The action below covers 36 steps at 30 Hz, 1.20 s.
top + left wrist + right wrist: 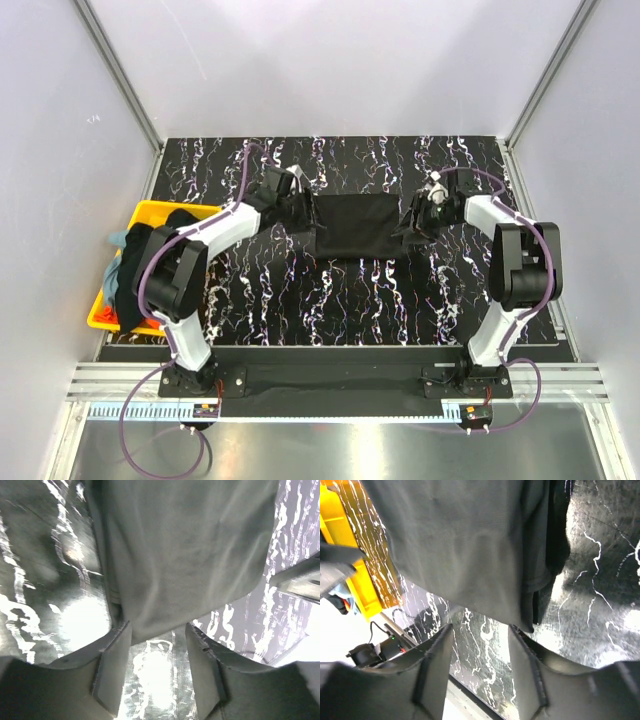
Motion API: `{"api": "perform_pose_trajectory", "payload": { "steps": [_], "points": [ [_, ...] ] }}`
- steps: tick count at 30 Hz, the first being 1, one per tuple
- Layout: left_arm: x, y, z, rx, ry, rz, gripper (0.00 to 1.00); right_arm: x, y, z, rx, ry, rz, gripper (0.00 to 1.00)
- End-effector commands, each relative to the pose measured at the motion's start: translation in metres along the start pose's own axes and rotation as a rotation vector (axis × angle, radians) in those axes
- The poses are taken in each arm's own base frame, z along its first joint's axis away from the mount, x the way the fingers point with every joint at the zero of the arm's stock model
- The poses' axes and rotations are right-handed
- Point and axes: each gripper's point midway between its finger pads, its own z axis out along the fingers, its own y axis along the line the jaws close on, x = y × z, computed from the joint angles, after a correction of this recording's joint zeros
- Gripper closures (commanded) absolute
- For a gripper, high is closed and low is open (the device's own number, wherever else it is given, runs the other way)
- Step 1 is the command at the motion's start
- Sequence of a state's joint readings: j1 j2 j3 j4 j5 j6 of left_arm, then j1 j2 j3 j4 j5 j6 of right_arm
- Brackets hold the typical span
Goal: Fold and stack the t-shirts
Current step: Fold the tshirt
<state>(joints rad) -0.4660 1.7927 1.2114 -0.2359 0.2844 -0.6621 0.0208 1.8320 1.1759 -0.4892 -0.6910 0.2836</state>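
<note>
Left gripper (156, 632): jaws apart, nothing clamped. A corner of the black shirt (185, 555) sits at the mouth of the gap, not yet between the fingers (112, 670).

Right gripper (480, 632): jaws also apart and empty. The shirt's layered edge ends just beside one fingertip.

In the top view the shirt lies flat at mid-table (330, 300) as a wide, part-folded rectangle. One gripper is at each short end, low to the surface. The yellow bin (150, 207) stands at the left edge, well apart from the work, and holds a pile (128, 275) of further shirts.

Finding: I judge the step in hand to be taking both ends for the next fold. The task looks early, with one shirt in work and no stack begun.

Recommendations:
- I would push each gripper further in, so the pads pass the hem before closing.
- On the right, several layers show at the edge. All of them must go in the bite, or the earlier fold may open on lifting.
- Close both sides together, lift level and keep the cloth lightly taut.
- Avoid dragging the cloth across the table.
</note>
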Motion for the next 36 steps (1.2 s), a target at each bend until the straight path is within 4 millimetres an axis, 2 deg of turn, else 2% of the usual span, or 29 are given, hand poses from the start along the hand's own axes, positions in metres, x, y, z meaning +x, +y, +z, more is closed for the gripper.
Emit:
{"api": "perform_pose_trajectory", "payload": {
  "steps": [1,2,3,4,5,6,7,8,10,11,12,13,14,16,18,19,20,23,27,28,32,33,34,36],
  "points": [
    [-0.039,0.000,-0.008,-0.033,-0.087,0.125,0.45,-0.019,0.014,-0.019,0.033,-0.073,-0.086,0.43],
    [-0.055,-0.009,-0.009,-0.022,-0.112,0.155,0.44,-0.029,0.017,-0.021,0.032,-0.087,-0.109,0.41],
    [-0.059,-0.006,-0.006,-0.030,-0.103,0.187,0.44,-0.033,0.016,-0.020,0.033,-0.086,-0.139,0.40],
    [-0.062,0.003,0.005,-0.044,-0.088,0.190,0.44,-0.045,0.022,-0.022,0.026,-0.104,-0.170,0.39],
    [-0.073,-0.004,0.006,-0.024,-0.103,0.209,0.44,-0.048,0.016,-0.015,0.029,-0.089,-0.175,0.38],
    [-0.076,-0.001,0.011,-0.028,-0.094,0.225,0.44,-0.052,0.016,-0.013,0.030,-0.084,-0.197,0.38],
    [-0.075,0.011,0.025,-0.039,-0.065,0.221,0.44,-0.057,0.013,-0.011,0.037,-0.080,-0.203,0.37],
    [-0.084,0.003,0.027,-0.011,-0.070,0.238,0.43,-0.067,0.013,-0.008,0.038,-0.081,-0.214,0.37],
    [-0.085,0.015,0.042,-0.025,-0.042,0.252,0.42,-0.085,0.018,-0.008,0.035,-0.103,-0.272,0.37],
    [-0.092,0.010,0.044,-0.013,-0.055,0.269,0.42,-0.089,0.012,-0.001,0.037,-0.090,-0.271,0.36],
    [-0.095,0.013,0.048,-0.020,-0.054,0.282,0.42,-0.093,0.011,0.001,0.038,-0.085,-0.294,0.36],
    [-0.094,0.020,0.058,-0.027,-0.039,0.280,0.42,-0.106,0.015,-0.002,0.034,-0.109,-0.319,0.37],
    [-0.102,0.017,0.060,-0.017,-0.049,0.284,0.41,-0.108,0.009,0.007,0.034,-0.091,-0.313,0.37],
    [-0.103,0.026,0.071,-0.024,-0.034,0.269,0.42,-0.121,0.016,0.008,-0.001,-0.104,-0.344,0.39],
    [-0.115,0.025,0.075,-0.013,-0.051,0.265,0.43,-0.125,0.010,0.019,-0.015,-0.086,-0.339,0.41],
    [-0.113,0.028,0.081,-0.009,-0.040,0.259,0.43,-0.131,0.014,0.019,-0.028,-0.094,-0.348,0.41],
    [-0.117,0.024,0.082,0.010,-0.043,0.262,0.43,-0.129,0.009,0.026,-0.030,-0.078,-0.337,0.41],
    [-0.123,0.028,0.090,0.007,-0.050,0.263,0.44,-0.137,-0.005,0.035,0.000,-0.076,-0.363,0.41],
    [-0.130,0.035,0.097,0.015,-0.050,0.240,0.49,-0.144,-0.008,0.045,-0.017,-0.072,-0.375,0.44],
    [-0.128,0.038,0.102,0.015,-0.043,0.233,0.50,-0.150,-0.001,0.044,-0.039,-0.083,-0.390,0.46],
    [-0.132,0.037,0.106,0.042,-0.039,0.222,0.59,-0.161,0.000,0.055,-0.088,-0.087,-0.404,0.61],
    [-0.132,0.037,0.107,0.045,-0.039,0.215,0.62,-0.162,0.002,0.058,-0.104,-0.086,-0.400,0.72],
    [-0.132,0.040,0.109,0.045,-0.036,0.210,0.73,-0.170,0.006,0.057,-0.112,-0.103,-0.407,0.77],
    [-0.133,0.040,0.112,0.054,-0.032,0.193,0.82,-0.171,0.000,0.068,-0.116,-0.091,-0.380,0.87]
  ]
}}
